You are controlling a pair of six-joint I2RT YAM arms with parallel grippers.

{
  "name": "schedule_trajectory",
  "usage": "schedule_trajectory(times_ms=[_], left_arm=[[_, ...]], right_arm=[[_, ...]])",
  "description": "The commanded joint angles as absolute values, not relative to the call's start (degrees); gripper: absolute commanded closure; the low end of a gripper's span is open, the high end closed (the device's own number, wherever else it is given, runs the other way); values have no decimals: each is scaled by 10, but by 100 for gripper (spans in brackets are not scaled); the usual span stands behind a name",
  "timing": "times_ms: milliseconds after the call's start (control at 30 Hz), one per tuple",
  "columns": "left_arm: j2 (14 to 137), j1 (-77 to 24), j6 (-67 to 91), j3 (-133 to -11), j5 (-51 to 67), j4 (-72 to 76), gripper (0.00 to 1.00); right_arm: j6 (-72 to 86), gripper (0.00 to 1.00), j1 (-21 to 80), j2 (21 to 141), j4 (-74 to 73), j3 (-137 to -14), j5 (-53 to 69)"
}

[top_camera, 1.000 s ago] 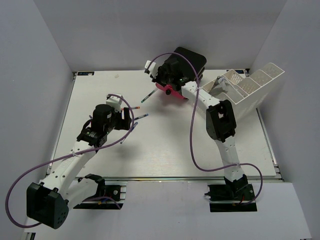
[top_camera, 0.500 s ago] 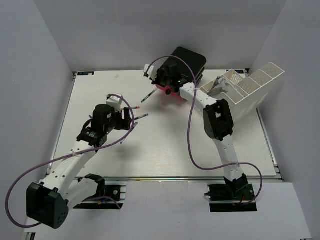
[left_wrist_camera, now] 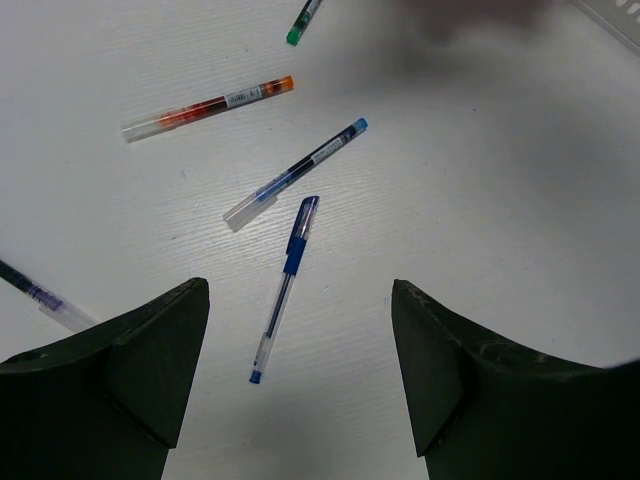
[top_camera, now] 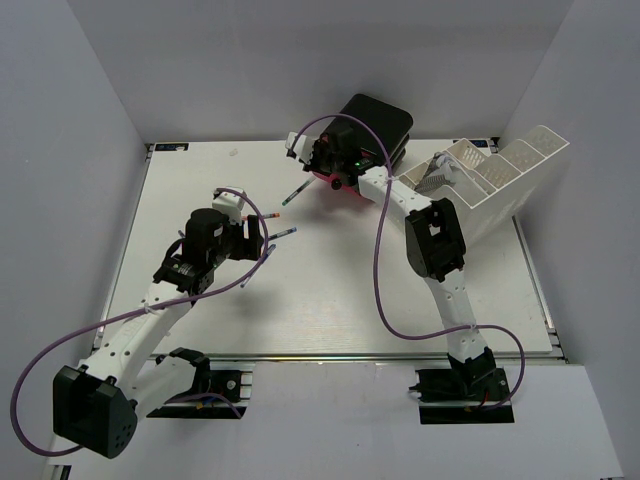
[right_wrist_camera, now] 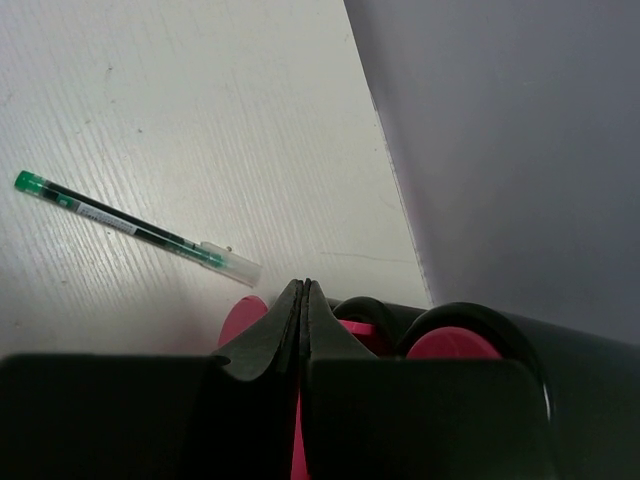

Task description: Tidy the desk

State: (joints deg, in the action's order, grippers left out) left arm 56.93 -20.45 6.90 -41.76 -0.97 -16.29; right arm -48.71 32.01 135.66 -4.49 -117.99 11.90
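The right pincer [right_wrist_camera: 303,290] is shut tight. Its two fingers press flat together and hold nothing. It sits low by the pink front of the black and pink drawer box [top_camera: 385,115], at the back of the tabletop [top_camera: 330,290]. The tabletop is the big white board under both arms, and it fills the middle of the top view.

Only a small thing has changed in the last second. The right arm has slid a little to the left along the front of the drawer box. I cannot tell if the pincer is touching the pink part or is just beside it. A green pen [right_wrist_camera: 135,228] lies on the white board close by. My guess is that the arm is either nudging the drawer or heading for that pen.

The left pincer [left_wrist_camera: 297,300] is open wide and has not moved at all. It hangs over a bunch of loose pens and holds none of them. A blue pen [left_wrist_camera: 285,290] lies right under the gap between its fingers. A pen with a blue tip [left_wrist_camera: 295,175] and a red pen [left_wrist_camera: 205,105] lie a bit farther off. A purple pen [left_wrist_camera: 40,298] peeks out by the left finger. None of the pens have moved.

So the tidying looks barely begun. The pens are all out on the tabletop, and none are in the white tray [top_camera: 500,170] that leans at the back right. The left pincer looks ready to come down on the blue pen.
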Motion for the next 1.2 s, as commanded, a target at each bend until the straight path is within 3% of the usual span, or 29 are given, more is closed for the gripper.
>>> schedule_trajectory(times_ms=[0, 1167], left_arm=[[556, -204, 69, -437, -4, -160, 17], [551, -204, 69, -436, -11, -159, 17]], right_arm=[[-500, 100, 323, 1360, -29, -1205, 110], [-512, 100, 318, 1306, -33, -1153, 56]])
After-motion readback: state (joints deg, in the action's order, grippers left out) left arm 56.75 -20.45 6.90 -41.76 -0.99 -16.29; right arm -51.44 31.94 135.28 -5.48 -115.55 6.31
